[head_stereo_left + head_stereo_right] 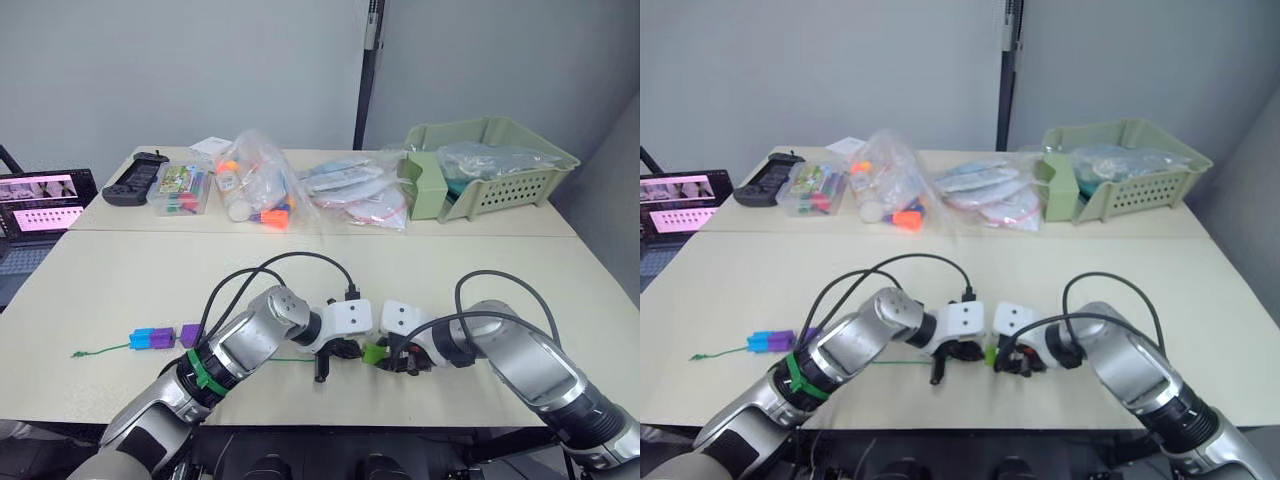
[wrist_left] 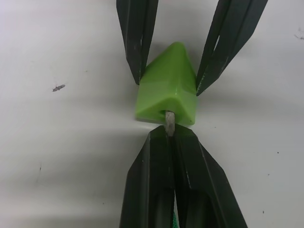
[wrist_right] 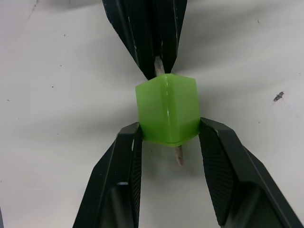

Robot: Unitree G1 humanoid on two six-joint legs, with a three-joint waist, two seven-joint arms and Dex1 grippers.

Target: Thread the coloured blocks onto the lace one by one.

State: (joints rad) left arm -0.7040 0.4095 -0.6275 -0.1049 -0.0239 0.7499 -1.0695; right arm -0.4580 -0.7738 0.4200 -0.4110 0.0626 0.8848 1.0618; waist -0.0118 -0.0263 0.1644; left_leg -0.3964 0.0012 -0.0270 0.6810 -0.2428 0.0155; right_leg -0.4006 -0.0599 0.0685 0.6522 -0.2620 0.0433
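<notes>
Tabletop [image 1: 100,290]: grippers [image 1: 352,352] meet, pinching block [image 2: 167,90], lace [image 2: 169,121].

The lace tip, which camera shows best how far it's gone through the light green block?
Right wrist view: the lace tip pokes out past the light green block. Left wrist view shows it entering; both eye views show no tip.

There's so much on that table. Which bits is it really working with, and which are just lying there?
In use: light green block, lace, lace tip, threaded blue block, purple blocks.

Lying about: toy bags, green basket, black controller, clear box.
</notes>
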